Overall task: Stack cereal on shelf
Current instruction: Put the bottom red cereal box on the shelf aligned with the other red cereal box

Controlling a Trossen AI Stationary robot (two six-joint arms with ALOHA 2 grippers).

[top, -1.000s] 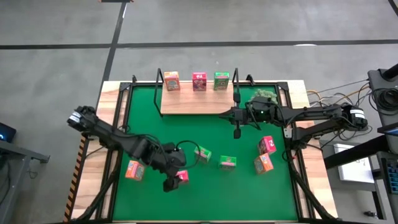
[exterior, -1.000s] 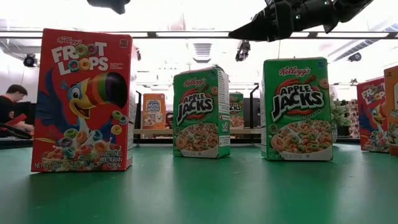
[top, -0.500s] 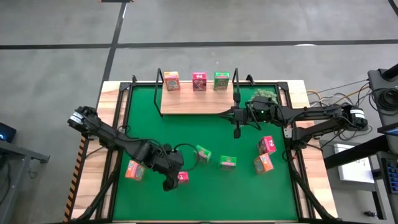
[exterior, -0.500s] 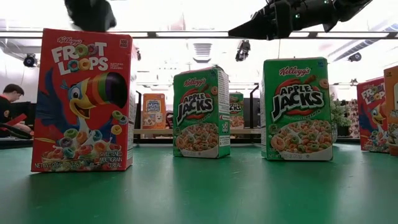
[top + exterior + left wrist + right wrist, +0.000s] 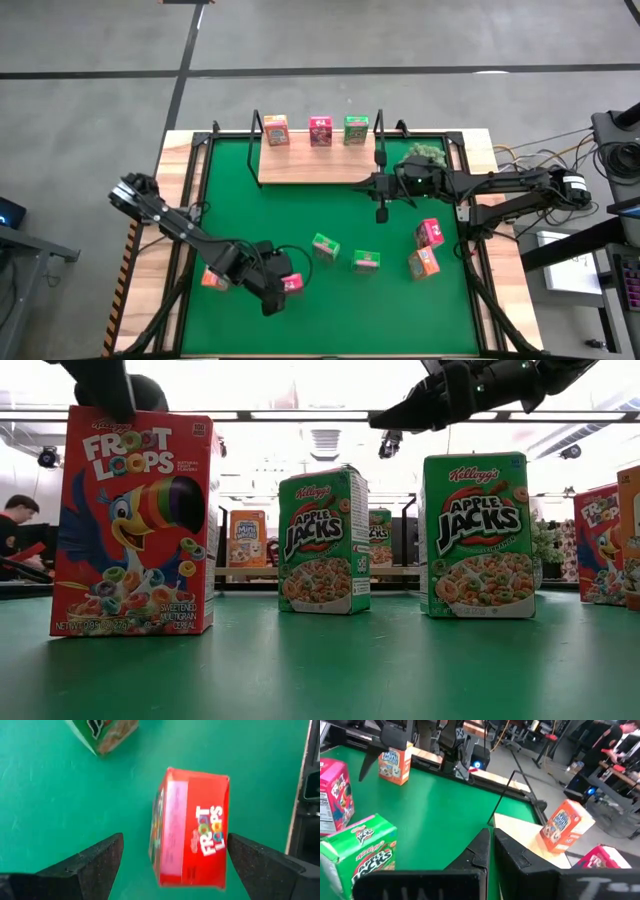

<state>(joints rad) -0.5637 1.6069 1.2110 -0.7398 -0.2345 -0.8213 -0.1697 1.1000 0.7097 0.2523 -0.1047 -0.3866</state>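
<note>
Left claw hangs at the near edge of the green mat, fingers spread wide, with one pink box right between them, not squeezed. An orange box stands just behind that arm. Further in from that claw stand two green boxes, and off toward the other arm a pink and orange pair, touching. All are small glossy printed cardboard bricks. That's six on the felt-looking mat. Farther back, the right claw hangs pinched shut with nothing in it, just off the near edge of the shelf, a flat pale wood board with thin black wire ends. On its far side sit three boxes: orange, pink, green. A fuzzy plant ball lies beside that arm.
</note>
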